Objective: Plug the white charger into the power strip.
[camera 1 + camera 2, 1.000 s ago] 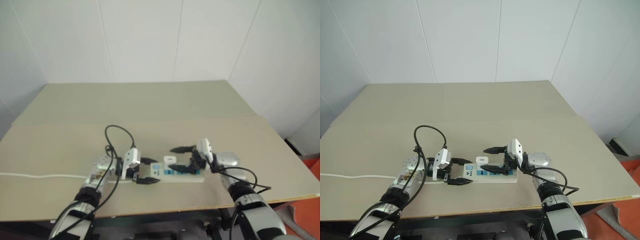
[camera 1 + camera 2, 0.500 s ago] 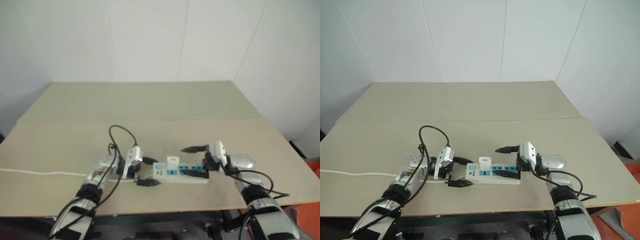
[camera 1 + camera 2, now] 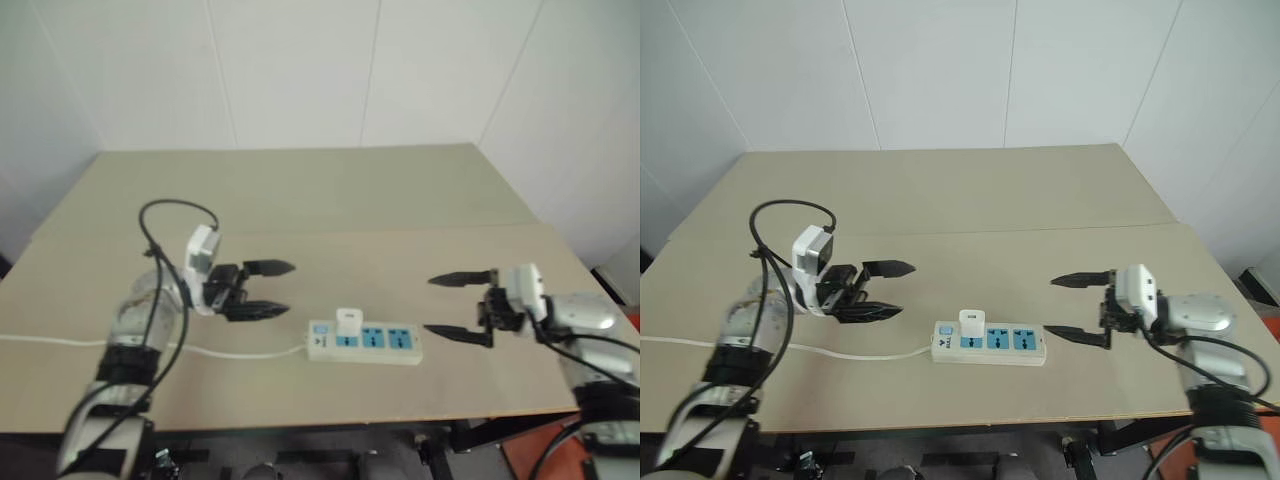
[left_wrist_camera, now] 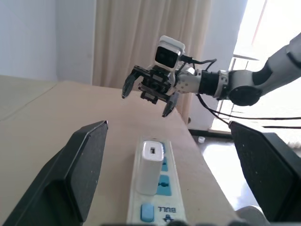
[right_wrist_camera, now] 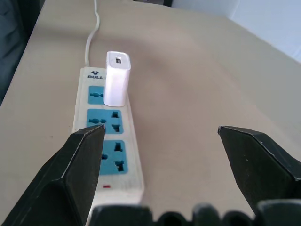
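Note:
The power strip (image 3: pixel 990 343) lies flat near the table's front edge, its white cord (image 3: pixel 790 346) trailing off to the left. The white charger (image 3: pixel 971 325) stands upright in the strip's leftmost blue socket; the other two sockets show bare. My left gripper (image 3: pixel 883 291) hovers open above the table, left of the strip and apart from it, holding nothing. Off the strip's right end, my right gripper (image 3: pixel 1080 307) hangs open and empty too. The charger (image 5: pixel 116 79) and strip (image 5: pixel 109 134) show between my right fingers (image 5: pixel 80 169) in the right wrist view.
The beige table (image 3: pixel 970 215) stretches far behind the strip, with a seam across its middle. Its front edge (image 3: pixel 940 425) runs just below the strip. White walls close off the back, and a curtain (image 4: pixel 141 42) hangs beyond the table's right end.
Both grippers have lifted off the strip and drawn apart, the left one to the left, the right one to the right. The charger stays standing in its socket.

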Robot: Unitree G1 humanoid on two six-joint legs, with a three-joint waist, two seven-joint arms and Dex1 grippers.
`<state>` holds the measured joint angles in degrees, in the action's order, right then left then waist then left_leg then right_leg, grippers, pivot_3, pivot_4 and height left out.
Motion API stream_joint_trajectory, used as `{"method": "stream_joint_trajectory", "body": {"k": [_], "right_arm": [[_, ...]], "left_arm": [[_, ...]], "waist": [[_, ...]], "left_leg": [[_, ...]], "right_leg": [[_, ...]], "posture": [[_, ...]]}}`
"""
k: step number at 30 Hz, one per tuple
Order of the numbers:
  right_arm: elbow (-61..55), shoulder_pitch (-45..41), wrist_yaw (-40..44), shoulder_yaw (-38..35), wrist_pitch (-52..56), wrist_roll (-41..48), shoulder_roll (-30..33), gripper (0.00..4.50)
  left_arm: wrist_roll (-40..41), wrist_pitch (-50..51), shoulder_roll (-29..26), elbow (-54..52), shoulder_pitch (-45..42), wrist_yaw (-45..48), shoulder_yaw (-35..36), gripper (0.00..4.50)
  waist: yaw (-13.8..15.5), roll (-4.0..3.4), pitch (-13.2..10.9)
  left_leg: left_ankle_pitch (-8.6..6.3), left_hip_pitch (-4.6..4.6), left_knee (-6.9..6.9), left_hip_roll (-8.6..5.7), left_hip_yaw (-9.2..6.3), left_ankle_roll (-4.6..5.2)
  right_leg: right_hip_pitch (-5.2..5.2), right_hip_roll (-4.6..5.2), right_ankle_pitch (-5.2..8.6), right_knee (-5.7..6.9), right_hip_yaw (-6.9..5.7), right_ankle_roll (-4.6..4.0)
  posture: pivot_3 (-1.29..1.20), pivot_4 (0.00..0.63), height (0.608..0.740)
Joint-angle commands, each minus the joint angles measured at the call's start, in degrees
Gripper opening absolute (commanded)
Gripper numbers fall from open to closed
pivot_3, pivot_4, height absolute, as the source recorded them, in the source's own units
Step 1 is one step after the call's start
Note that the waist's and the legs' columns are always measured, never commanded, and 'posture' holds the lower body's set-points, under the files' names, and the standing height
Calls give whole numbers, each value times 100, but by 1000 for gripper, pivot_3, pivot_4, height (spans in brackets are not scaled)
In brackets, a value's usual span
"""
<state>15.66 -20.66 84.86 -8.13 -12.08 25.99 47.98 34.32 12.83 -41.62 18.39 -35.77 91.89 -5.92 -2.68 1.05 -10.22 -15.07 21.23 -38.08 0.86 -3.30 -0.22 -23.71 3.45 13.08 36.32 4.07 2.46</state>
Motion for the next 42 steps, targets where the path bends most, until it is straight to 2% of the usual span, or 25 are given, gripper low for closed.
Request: {"method": "stream_joint_trajectory", "body": {"k": [1,5,9,12,26,42], "right_arm": [[-643,280,5,-437,440,14,729,4500],[-980,767,59,-754,731,52,1360,4500],[-1297,1189,-83,-942,995,11,1575,4500],[-1409,1378,-100,-1023,903,-22,1583,4500],[-1558,1717,-405,-1039,924,-299,1619,4500],[-1586,1735,-560,-991,875,-444,1602,4500]], "left_arm": [[-565,-1197,-814,444,-38,61,-900,4481],[-367,-1776,-1269,1081,-178,61,-1358,4481],[-171,-1900,-1263,1356,-301,61,-1457,4481],[-94,-1913,-1121,1396,-347,61,-1500,4481],[-127,-1885,-842,1522,-549,61,-1612,4481],[-270,-2045,-539,1764,-799,61,-1620,4481]], "waist": [[7,-13,-10],[26,-13,-20],[42,-4,-25],[50,-8,-26],[50,-4,-32],[51,-4,-32]], "left_leg": [[0,-2,1,0,6,0],[2,0,0,2,15,-1],[2,20,-3,4,14,-1],[2,74,-29,3,11,0],[0,84,-58,1,11,1],[0,84,-69,1,11,2]], "right_leg": [[0,0,0,-4,4,0],[2,0,11,-13,6,22],[-16,-2,18,-12,6,33],[-57,-1,-2,-2,2,6],[-52,-1,-9,-3,2,17],[-50,-1,-9,6,2,17]], "posture": [[0,150,740],[0,150,740],[0,150,740],[0,150,740],[0,150,740],[0,150,740]]}}
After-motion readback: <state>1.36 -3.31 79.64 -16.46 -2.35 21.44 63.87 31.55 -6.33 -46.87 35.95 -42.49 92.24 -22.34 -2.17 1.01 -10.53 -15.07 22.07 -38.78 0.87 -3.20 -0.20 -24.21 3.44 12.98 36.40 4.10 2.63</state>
